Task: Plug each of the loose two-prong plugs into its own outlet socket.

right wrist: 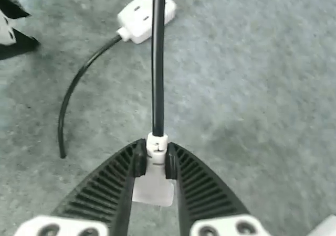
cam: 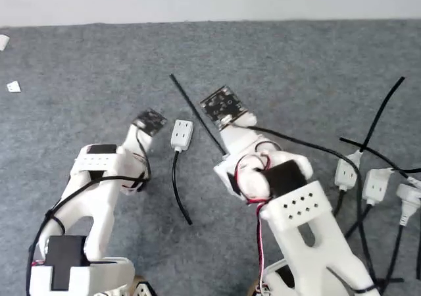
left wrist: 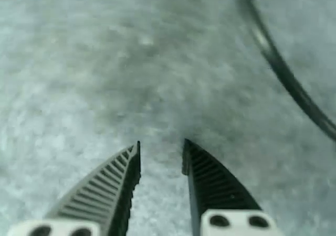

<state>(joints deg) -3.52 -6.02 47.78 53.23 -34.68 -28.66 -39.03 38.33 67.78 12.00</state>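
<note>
The grey carpeted table [cam: 296, 66] runs out of frame on every side but the far one. The right arm [cam: 302, 210] rises from the near edge, its base cut off, and leans forward toward the middle. The circuit board on its wrist hides its claw from above. The left arm [cam: 92, 191] is also cropped at the base. It bends forward and stops just left of the white outlet socket [cam: 181, 133], well short of the table's far edge.

At the right side lie three more white cord ends [cam: 375, 184]. Their black cables cross and leave the frame, and the outermost one is cut by the edge. Whether each is a plug or a socket is hard to tell.

The socket's short black cord [cam: 177, 191] curves toward the arms and ends loose.

The right gripper [right wrist: 155, 146] is clamped on a white plug [right wrist: 153, 189], whose prongs are hidden between the fingers. The plug's cord [right wrist: 157, 63] runs straight out past the socket.

The left gripper [left wrist: 161, 141] rests on bare carpet, fingers slightly apart and empty, beside a blurred black cable [left wrist: 283, 68].
</note>
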